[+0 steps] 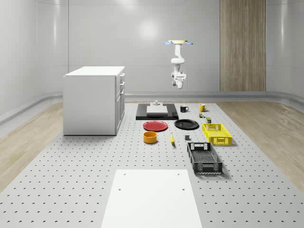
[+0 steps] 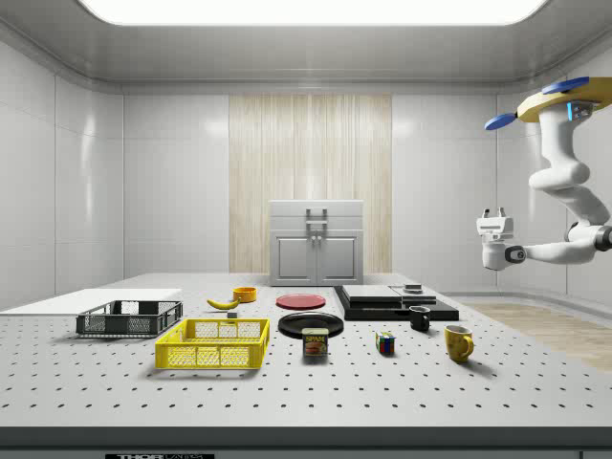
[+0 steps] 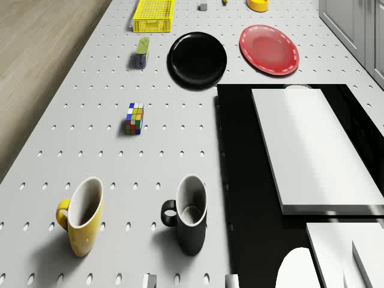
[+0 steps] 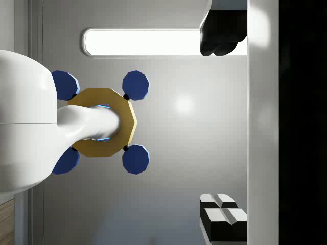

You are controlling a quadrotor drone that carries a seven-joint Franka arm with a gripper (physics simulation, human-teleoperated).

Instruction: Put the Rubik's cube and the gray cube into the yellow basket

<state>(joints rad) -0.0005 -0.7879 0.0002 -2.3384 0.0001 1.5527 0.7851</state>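
walls: pale grey panels, wood strip (image 1: 242, 45) | floor: wood | white cabinet (image 1: 94, 99) | ceiling light (image 2: 306, 10)

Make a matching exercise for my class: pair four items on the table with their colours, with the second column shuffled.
Column 1:
1. plate beside the cabinet
2. plate beside the tin
3. mug nearest the table edge
4. basket nearest the white sheet

Column 2:
A. yellow
B. dark grey
C. red
D. black

Pairs: 1-C, 2-D, 3-A, 4-B
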